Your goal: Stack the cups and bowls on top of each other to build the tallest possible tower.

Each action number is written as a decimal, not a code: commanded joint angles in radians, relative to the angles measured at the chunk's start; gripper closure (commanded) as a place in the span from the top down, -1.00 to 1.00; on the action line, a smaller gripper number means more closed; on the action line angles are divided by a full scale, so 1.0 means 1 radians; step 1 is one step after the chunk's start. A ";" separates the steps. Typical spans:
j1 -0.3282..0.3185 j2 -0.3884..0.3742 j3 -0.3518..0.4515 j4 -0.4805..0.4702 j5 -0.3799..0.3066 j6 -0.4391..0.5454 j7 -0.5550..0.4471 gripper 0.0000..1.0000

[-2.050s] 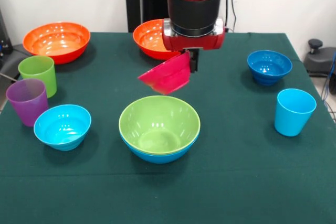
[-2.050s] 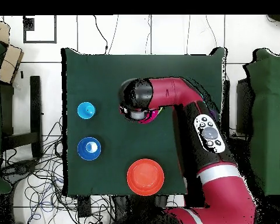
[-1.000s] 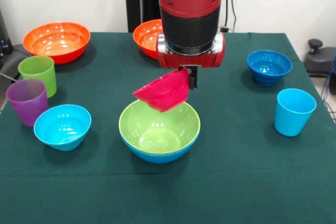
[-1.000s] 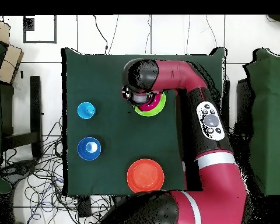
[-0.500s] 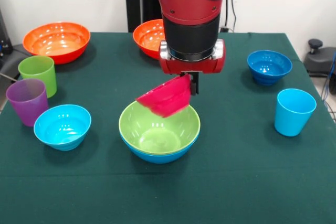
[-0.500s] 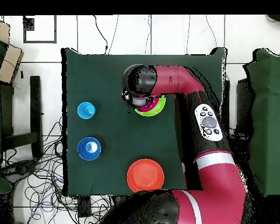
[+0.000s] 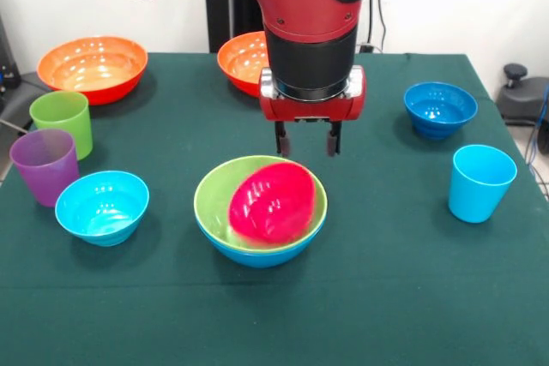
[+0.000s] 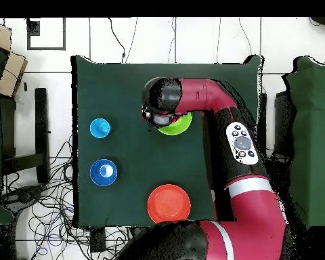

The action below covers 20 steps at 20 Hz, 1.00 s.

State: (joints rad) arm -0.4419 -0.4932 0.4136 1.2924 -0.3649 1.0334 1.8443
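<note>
While our gripper [image 7: 304, 140] hangs with jaws released, the magenta bowl [image 7: 271, 201] lies tilted just below them in the lime green bowl [image 7: 212, 197]; we should lift straight up.

- The magenta bowl [image 7: 272, 201] is glossy plastic with bright highlights on its smooth inside.
- The lime green bowl [image 7: 216, 190] and the blue bowl [image 7: 257, 255] under it look like the same shiny plastic.
- The table cover [image 7: 386, 297] is matt dark green cloth.
- The arm [image 7: 309, 32] has a smooth, slightly glossy red and black shell, probably plastic.
- The purple cup [image 7: 43, 165] is translucent plastic.
</note>
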 commanded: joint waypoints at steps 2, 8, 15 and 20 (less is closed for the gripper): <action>0.003 -0.001 -0.029 0.057 -0.021 -0.059 0.025 1.00; 0.010 -0.004 -0.036 0.052 -0.017 -0.035 0.031 1.00; 0.024 -0.015 -0.045 0.066 -0.007 -0.034 0.054 1.00; 0.064 -0.027 -0.067 0.075 -0.010 -0.046 0.100 1.00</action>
State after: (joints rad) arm -0.4278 -0.4969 0.3758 1.3003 -0.3647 1.0336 1.8443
